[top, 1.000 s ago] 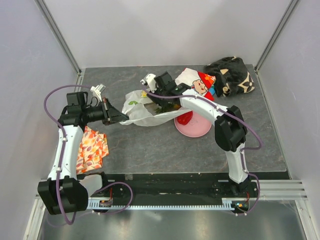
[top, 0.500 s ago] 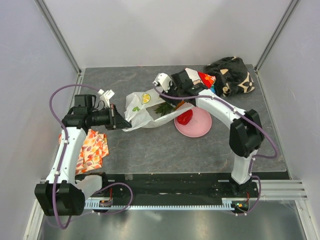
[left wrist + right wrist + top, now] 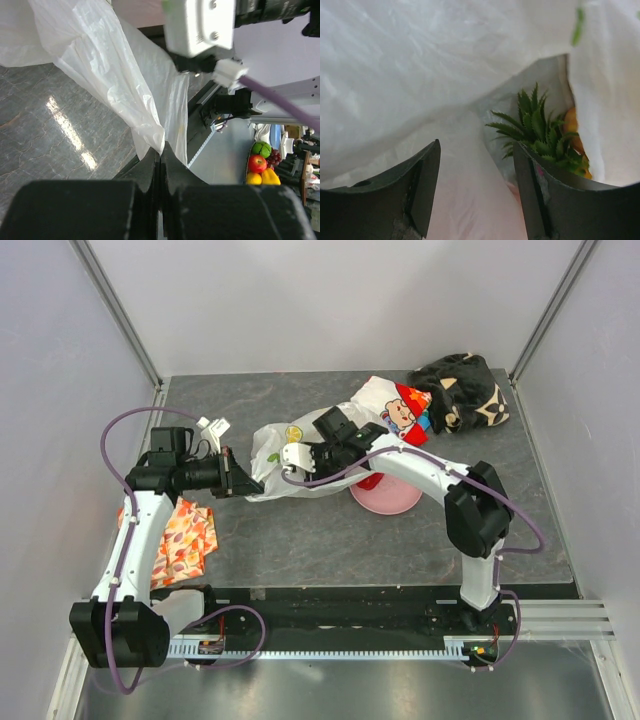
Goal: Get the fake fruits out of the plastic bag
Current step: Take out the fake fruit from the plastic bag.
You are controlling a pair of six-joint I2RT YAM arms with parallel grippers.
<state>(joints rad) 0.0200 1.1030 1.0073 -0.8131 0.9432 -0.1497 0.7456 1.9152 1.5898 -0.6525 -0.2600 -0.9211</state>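
Observation:
The plastic bag [image 3: 272, 445] lies crumpled at the table's middle. My left gripper [image 3: 248, 484] is shut on its near-left edge; in the left wrist view the shut jaws [image 3: 161, 148] pinch the thin white film [image 3: 100, 65]. My right gripper [image 3: 310, 466] is open and pokes into the bag's mouth from the right. In the right wrist view its tips [image 3: 476, 145] are spread over the white film, with the pineapple's green crown [image 3: 536, 125] and orange body [image 3: 572, 125] just beyond the right finger. A shiny red fruit [image 3: 371, 480] lies on the pink plate [image 3: 395, 500].
A white cloth with a cartoon face [image 3: 398, 405] and a black patterned cloth [image 3: 462, 390] lie at the back right. An orange patterned cloth [image 3: 185, 537] lies at the near left under my left arm. Grey walls enclose the table on three sides.
My right gripper has swung from behind the bag, towards me, down into its mouth, and now covers the pineapple in the top view. My left gripper keeps its hold on the bag.

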